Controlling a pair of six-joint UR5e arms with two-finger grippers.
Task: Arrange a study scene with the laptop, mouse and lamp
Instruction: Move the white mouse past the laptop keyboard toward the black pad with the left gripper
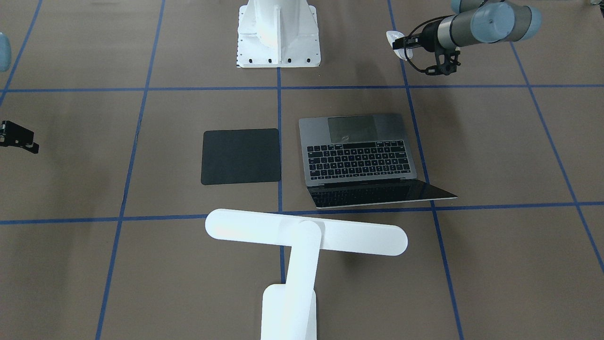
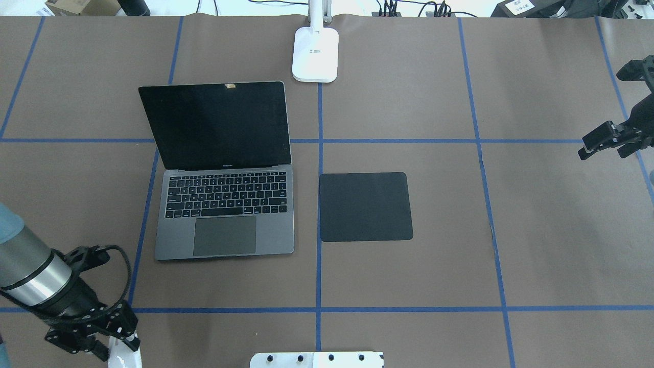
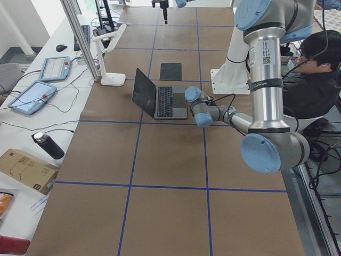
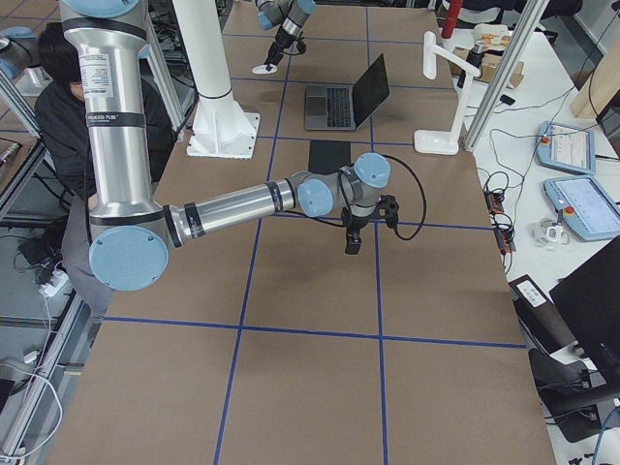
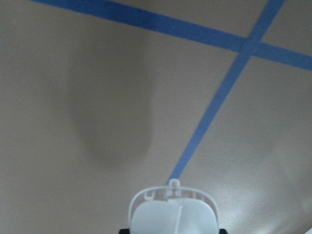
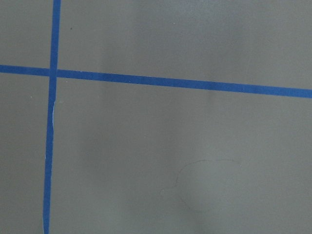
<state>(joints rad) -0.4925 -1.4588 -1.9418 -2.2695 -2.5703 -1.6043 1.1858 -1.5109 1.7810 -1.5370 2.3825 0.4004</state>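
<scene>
Left pincer (image 1: 402, 45) pinches mouse (image 1: 392, 37) over desk (image 1: 495, 151).
Laptop (image 1: 358, 156) open, screen facing robot, long axis crosswise; right pincer (image 2: 590, 145) state: open.

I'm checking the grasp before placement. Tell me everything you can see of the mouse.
The mouse is small, white and oval, smooth plastic by its look, with a thin centre line. The left gripper is shut on its sides. It seems lifted off the brown table, near the robot's side; nothing else touches it.
</scene>
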